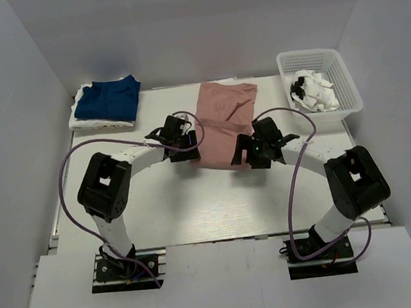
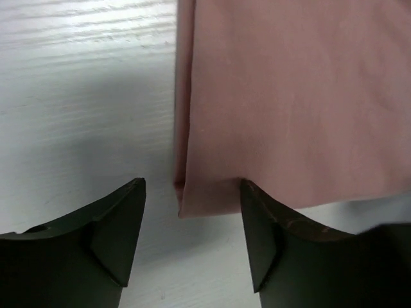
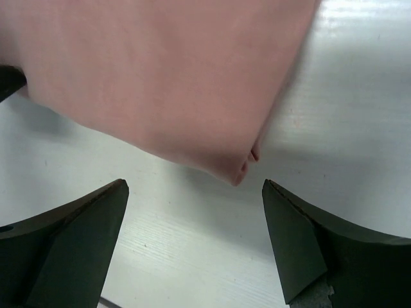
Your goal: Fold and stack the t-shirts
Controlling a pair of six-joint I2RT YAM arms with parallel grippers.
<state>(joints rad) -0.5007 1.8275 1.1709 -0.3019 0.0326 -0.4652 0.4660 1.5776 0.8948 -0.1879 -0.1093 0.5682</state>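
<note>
The dusty-pink t-shirt (image 1: pixel 221 122) lies folded into a long rectangle in the middle of the table. My left gripper (image 1: pixel 178 151) is at its near left corner, open, with the folded pink corner (image 2: pixel 192 199) lying just ahead between the spread fingers, not gripped. My right gripper (image 1: pixel 251 155) hovers open at the near right corner (image 3: pixel 236 173), nothing between its fingers. A navy blue t-shirt (image 1: pixel 107 99) rests folded on a white one (image 1: pixel 86 122) at the far left.
A white plastic basket (image 1: pixel 343 75) at the far right holds crumpled white cloth with a dark print (image 1: pixel 315 92). White walls close in the table on the left, the right and the back.
</note>
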